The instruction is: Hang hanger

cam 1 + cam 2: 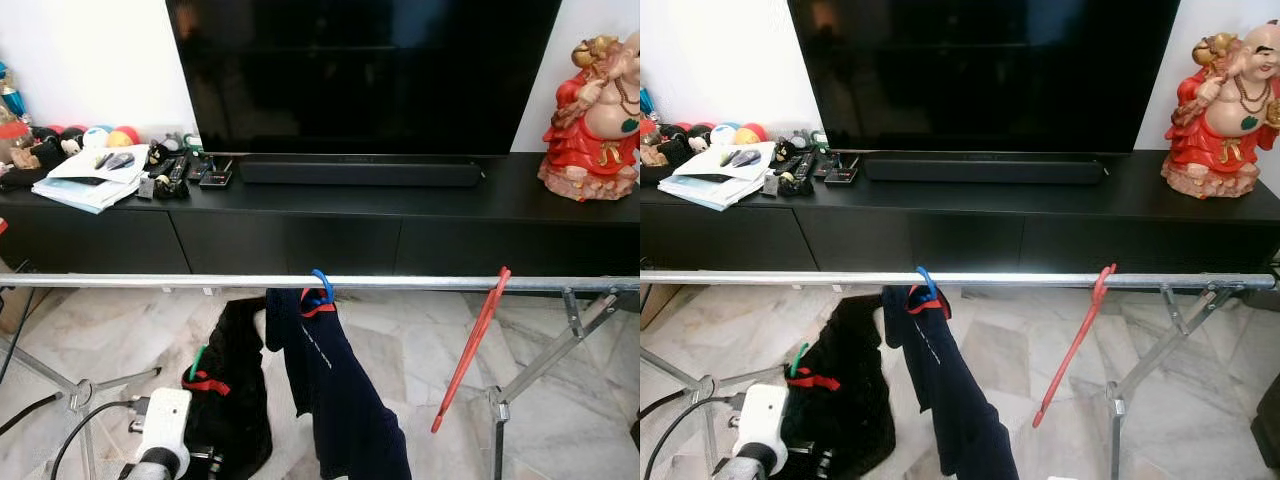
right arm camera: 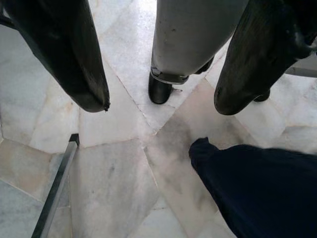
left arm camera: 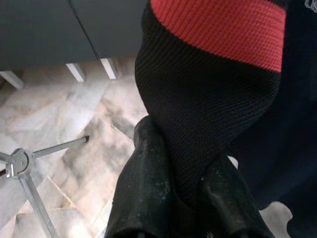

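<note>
Your left arm point(image 1: 160, 430) sits low at the left, below the rail point(image 1: 150, 282), and its claw point(image 3: 183, 198) is clamped on a black garment point(image 1: 235, 390) with a red band; in the left wrist view the knit cloth is pinched between the two fingers point(image 3: 143, 183). That garment rides on a green hanger point(image 1: 197, 362), well below the rail and not hooked on it. Just to its right, a navy shirt point(image 1: 340, 400) hangs from the rail on a blue hanger point(image 1: 322, 287). Farther right, a bare red hanger point(image 1: 470, 350) is hooked on the rail and slants down toward the floor. Behind the rail stands a black surface point(image 1: 520, 200) with papers point(image 1: 90, 178) and remotes point(image 1: 175, 175) at its left end, a soundbar point(image 1: 360, 172) under the TV point(image 1: 360, 70), and a red figurine point(image 1: 592, 120) at its right end. Your right claw point(image 2: 158, 104) hangs over the marble floor point(image 2: 114, 173), fingers apart and holding nothing, with a fold of navy cloth point(image 2: 257, 188) below it.
</note>
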{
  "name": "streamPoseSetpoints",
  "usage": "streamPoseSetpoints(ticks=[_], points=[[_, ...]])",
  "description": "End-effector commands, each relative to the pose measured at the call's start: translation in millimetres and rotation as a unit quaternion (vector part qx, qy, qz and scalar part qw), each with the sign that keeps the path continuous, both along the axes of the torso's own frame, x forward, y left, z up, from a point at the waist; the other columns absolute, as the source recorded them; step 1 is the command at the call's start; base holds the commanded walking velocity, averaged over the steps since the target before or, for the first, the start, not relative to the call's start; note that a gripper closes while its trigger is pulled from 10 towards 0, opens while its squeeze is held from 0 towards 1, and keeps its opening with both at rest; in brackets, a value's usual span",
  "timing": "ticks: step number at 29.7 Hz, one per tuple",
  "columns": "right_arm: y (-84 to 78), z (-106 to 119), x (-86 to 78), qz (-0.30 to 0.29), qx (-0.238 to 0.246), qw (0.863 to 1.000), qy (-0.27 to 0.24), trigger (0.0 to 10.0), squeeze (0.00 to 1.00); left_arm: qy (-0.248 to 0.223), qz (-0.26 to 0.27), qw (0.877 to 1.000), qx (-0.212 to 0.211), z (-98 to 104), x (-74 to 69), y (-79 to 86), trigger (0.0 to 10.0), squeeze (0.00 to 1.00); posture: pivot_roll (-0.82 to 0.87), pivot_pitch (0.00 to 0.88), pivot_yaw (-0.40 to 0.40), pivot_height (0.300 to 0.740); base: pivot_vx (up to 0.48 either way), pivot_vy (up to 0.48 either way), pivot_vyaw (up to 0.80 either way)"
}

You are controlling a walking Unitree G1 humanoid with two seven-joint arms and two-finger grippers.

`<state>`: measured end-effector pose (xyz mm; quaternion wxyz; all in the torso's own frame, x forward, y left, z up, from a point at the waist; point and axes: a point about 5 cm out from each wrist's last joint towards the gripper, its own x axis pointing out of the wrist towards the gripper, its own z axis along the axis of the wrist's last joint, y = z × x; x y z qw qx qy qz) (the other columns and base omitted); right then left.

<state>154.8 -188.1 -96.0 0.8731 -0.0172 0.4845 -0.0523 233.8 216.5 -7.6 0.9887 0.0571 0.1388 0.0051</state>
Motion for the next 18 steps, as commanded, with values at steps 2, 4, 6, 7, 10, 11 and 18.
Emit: streamPoseSetpoints(ticks=[2,4,6,7,10,11,18], points=[[2.5,-1.7,-3.3,0.003,0.002,1.0,0.007,10.0,0.0,-0.027,0.013,0.999,-0.01,7.1,-2.9,-0.6,10.0,0.0,0.04,0.0,0.078,0.74,0.0,0.0,0.0],[2.4,-1.6,-3.0,0.003,0.002,1.0,0.007,10.0,0.0,-0.031,0.009,0.999,-0.013,8.9,-3.1,-3.7,10.0,0.0,0.04,0.0,0.078,0.74,0.0,0.0,0.0],[2.2,-1.2,-2.0,0.004,0.002,1.0,0.006,10.0,0.0,-0.034,0.005,0.999,-0.013,10.9,-1.7,-6.7,10.0,0.0,0.05,0.0,0.073,0.74,0.0,0.0,0.0],[2.1,-1.0,-1.6,0.004,0.002,1.0,0.006,10.0,0.0,-0.034,0.004,0.999,-0.013,11.7,-1.0,-7.4,10.0,0.0,0.05,0.0,0.073,0.74,0.0,0.259,0.0],[2.3,-0.3,0.5,0.003,0.002,1.0,0.003,10.0,0.0,-0.04,0.009,0.999,-0.013,16.0,3.3,-5.7,10.0,0.0,0.05,0.0,0.074,0.74,0.0,0.365,0.0],[2.3,-0.2,0.8,0.003,0.002,1.0,0.003,10.0,0.0,-0.041,0.01,0.999,-0.013,16.8,3.8,-5.3,10.0,0.0,0.05,0.0,0.074,0.74,0.0,0.375,0.0],[-3.2,4.0,9.9,0.001,-0.001,1.0,-0.005,10.0,0.0,-0.041,0.011,0.999,-0.014,19.8,5.1,-6.7,10.0,0.0,0.05,0.002,0.066,0.74,0.0,0.374,0.0]])
